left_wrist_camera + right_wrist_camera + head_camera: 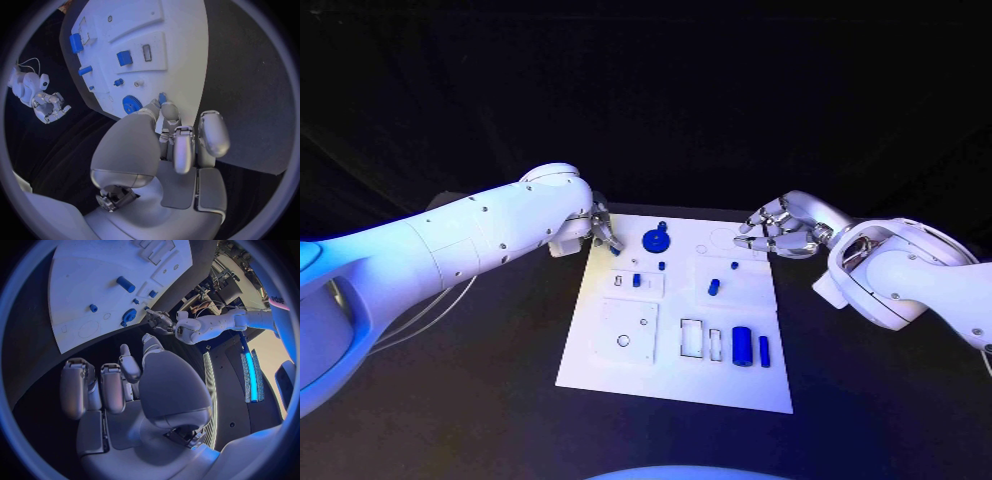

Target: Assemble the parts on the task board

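Near edge of task board (668,375): two blue cylinders (743,346) lying side by side by the rectangular slots, not inserted by the look of it; square recess to their left apparently vacant. Mid-board: small blue pieces (713,287) scattered loose or half-seated, hard to tell which. Far end: round blue gear (656,240) lying flat, near the far left corner. Judged early in the assembly, most parts looking unplaced.

Left hand (600,231) low over the far left corner of the board, just beside the gear. In the left wrist view, a small blue part (162,98) at the tips of the fingers (169,111), touching or very nearly; pinched or merely touched, cannot tell. Remaining fingers curled in loosely.

Right hand (782,230) hovering off the far right corner, apart from the board, fingers loosely curled with gaps between, grasping nothing; nearest part well apart from it
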Robot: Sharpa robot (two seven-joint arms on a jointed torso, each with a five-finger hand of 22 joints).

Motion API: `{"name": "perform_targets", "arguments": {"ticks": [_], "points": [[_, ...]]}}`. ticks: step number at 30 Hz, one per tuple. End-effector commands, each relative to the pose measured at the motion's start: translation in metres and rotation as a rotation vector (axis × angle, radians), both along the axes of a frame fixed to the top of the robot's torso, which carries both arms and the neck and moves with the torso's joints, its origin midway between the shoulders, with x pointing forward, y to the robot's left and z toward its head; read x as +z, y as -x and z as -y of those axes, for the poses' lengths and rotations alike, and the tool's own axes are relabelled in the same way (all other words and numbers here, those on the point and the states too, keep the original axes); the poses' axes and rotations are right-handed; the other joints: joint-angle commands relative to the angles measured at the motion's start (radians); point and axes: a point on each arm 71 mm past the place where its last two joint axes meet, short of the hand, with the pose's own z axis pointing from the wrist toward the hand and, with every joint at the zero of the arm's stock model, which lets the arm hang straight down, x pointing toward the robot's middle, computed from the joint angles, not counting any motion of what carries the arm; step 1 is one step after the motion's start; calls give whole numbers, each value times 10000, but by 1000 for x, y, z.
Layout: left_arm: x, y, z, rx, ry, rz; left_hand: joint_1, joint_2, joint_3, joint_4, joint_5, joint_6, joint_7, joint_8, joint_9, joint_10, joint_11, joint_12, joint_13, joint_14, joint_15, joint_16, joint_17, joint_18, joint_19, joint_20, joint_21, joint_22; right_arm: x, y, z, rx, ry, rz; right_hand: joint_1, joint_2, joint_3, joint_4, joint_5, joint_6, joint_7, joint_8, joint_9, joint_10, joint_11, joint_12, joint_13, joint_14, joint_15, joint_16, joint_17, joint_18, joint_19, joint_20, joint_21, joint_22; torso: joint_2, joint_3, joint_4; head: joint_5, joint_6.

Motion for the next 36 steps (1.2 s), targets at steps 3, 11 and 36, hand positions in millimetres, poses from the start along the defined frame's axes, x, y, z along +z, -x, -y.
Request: {"name": "perform_targets", "arguments": {"ticks": [3,11,36], "points": [[2,4,2,35,670,1,-183,-345,1506,-775,8,74,-33,380,75,174,-12,-15,21,901,-81,-38,2145,-99,76,-9,53,51,0,0,-1,123,52,56,4,-69,-44,-10,48,-50,-14,60,10,-30,-4,-33,2,478,-35,-67,99,157,-58,27,-43,1282,-8,8,12,28,20],[10,17,-2,148,849,503,-670,-772,2610,-992,1,82,-77,636,166,351,-37,58,84,904,-109,-32,2155,-110,111,-25,87,119,0,1,0,102,54,59,3,-68,-47,-8,50,-51,-14,62,11,-32,-4,-36,-1,477,-35,-70,95,161,-66,27,-59,1272,-20,17,19,81,41],[-10,57,-7,-152,1202,1106,-1281,-1331,3362,-1232,1,336,-267,1086,366,948,-184,715,787,914,-219,-14,2178,-179,306,-108,277,475,0,1,0,101,59,59,-2,-65,-58,-4,57,-51,-15,67,17,-37,-4,-41,-8,473,-36,-82,80,163,-71,27,-70,1267,-32,-17,55,146,-56]]}}
